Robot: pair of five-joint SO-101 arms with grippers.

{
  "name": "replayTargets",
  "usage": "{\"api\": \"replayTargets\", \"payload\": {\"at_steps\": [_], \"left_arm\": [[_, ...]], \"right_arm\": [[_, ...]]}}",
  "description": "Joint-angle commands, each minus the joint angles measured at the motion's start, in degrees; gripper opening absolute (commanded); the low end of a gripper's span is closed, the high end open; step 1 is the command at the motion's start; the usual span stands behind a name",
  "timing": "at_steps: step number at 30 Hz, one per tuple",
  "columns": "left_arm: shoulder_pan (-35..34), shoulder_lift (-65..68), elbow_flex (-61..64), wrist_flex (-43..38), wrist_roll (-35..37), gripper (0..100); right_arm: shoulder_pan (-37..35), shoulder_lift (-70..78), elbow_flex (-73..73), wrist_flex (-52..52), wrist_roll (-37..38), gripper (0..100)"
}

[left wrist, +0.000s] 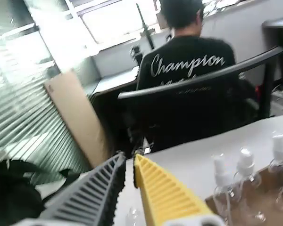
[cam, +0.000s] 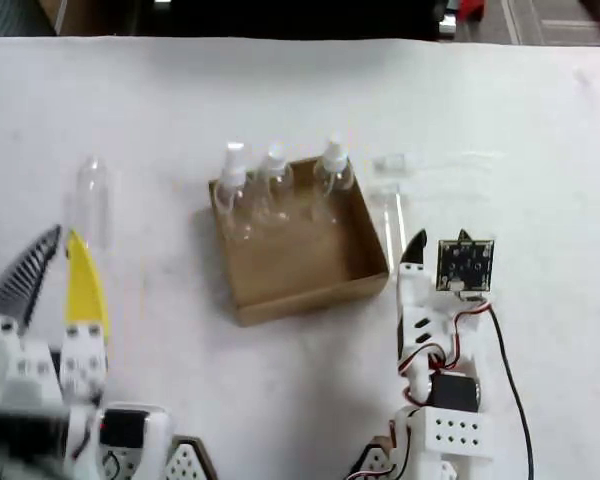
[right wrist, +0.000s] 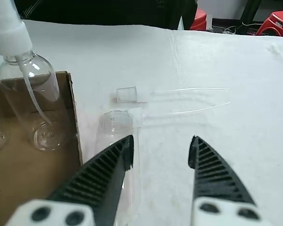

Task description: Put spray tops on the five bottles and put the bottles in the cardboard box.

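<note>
The right gripper (right wrist: 161,143) hangs wide open and empty, one jaw over the capless bottle (right wrist: 114,125) lying just beside the box (right wrist: 74,117) — two spray tops lie loose near it. I'd centre on the bottle's middle first, or it may roll — the left gripper (left wrist: 129,162) sits closed, empty

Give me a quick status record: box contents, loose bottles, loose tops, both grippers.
cardboard box: three capped bottles standing along its far wall
left bottle: uncapped, lying on the table left of the box
right bottle: uncapped, lying beside the box's right wall
two loose spray tops: lying just beyond the right bottle
left gripper: jaws close together, empty, near the left bottle
right gripper: jaws open, empty, close to the right bottle
</note>
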Motion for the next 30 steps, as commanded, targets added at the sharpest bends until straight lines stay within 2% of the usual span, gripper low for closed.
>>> {"api": "replayTargets", "payload": {"at_steps": [1,5,10,12,16,23,30], "left_arm": [[-7.08,10.59,0.18,0.35,-0.62,5],[-11.82,25.63,-0.79,-0.09,-0.44,15],[-13.67,48.66,-10.02,0.35,0.18,15],[-13.67,58.24,-16.18,1.49,4.66,17],[-13.49,76.62,-31.47,7.91,10.81,29],[-14.64,105.10,-58.99,15.21,9.85,28],[-19.21,127.34,-84.22,20.04,9.76,24]], "right_arm": [[0.22,-0.66,-0.62,-0.92,0.62,17.3],[0.04,-0.66,-0.62,-0.92,0.62,17.3],[-0.22,-0.66,-0.53,-1.01,0.62,17.3],[-0.22,-0.66,-0.53,-1.01,0.62,17.3],[-0.22,-0.66,-0.53,-1.10,0.62,17.3],[-0.22,-0.66,-0.53,-1.10,0.62,17.3],[-0.22,-0.66,-0.53,-1.10,0.62,17.3]]}}
